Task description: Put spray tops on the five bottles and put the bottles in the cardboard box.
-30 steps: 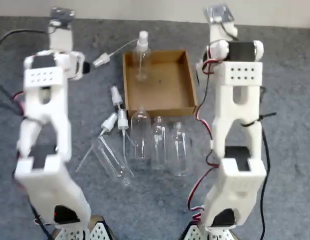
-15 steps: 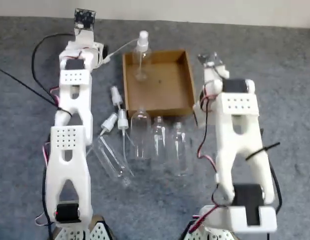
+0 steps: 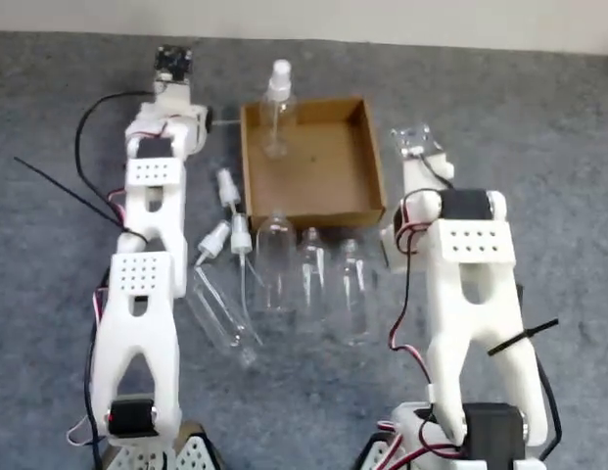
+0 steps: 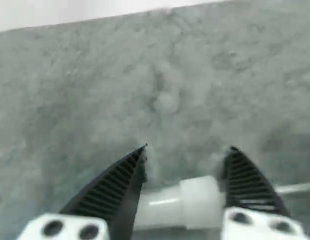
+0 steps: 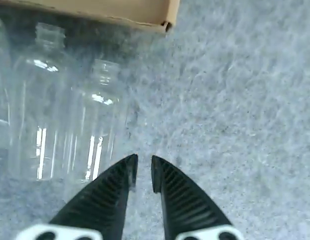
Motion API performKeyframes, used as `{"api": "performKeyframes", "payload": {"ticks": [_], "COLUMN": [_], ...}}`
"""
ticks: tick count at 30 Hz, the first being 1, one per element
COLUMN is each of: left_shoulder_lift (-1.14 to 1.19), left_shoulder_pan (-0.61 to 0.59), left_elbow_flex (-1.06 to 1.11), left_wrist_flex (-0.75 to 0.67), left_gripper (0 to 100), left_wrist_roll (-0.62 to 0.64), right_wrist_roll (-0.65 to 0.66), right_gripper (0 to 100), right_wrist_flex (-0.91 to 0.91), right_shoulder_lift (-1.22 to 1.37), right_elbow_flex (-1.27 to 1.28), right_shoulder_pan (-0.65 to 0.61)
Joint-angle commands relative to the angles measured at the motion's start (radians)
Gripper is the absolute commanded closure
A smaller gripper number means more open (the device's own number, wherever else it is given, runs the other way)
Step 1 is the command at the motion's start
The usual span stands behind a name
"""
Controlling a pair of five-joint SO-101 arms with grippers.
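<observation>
Grey carpet (image 3: 538, 117) covers the table. The left gripper (image 4: 187, 150) is spread wide at the far left of the cardboard box (image 3: 377, 176), with a white spray top (image 4: 179, 202) lying between its jaws. The right gripper (image 5: 145, 160) is nearly closed and holds nothing, low over the carpet beside the uncapped bottles (image 5: 102, 125). Four clear bottles lie in front of the box, with three loose tops (image 3: 213, 240) near them. A capped bottle (image 3: 277, 108) rests in the box's far left corner.
</observation>
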Motion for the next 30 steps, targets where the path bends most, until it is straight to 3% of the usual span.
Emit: {"api": "performKeyframes", "payload": {"ticks": [1,12,14,19,24,30], "left_shoulder_lift": [-0.053,-0.168,-0.219,-0.323,-0.381,-0.429], "left_shoulder_pan": [-0.087,-0.268,-0.312,-0.374,-0.478,-0.564], "left_elbow_flex": [-0.096,-0.193,-0.193,-0.186,-0.185,-0.186], "left_wrist_flex": [0.198,0.733,0.819,1.066,1.080,1.079], "left_gripper": [88,95,95,96,96,95], "left_wrist_roll": [-0.002,-0.003,-0.083,-0.419,-0.608,-0.574], "right_wrist_roll": [0.011,0.011,0.011,0.011,0.011,0.011], "right_gripper": [99.3,99.3,99.3,99.3,99.3,99.3], "right_wrist_flex": [-0.016,-0.010,-0.010,-0.010,-0.008,-0.008], "right_shoulder_lift": [-0.041,-0.041,-0.041,-0.041,-0.041,-0.041], "right_elbow_flex": [-0.004,-0.002,-0.002,-0.002,-0.001,-0.001], "right_shoulder_pan": [0.013,0.015,0.015,0.013,0.013,0.010]}}
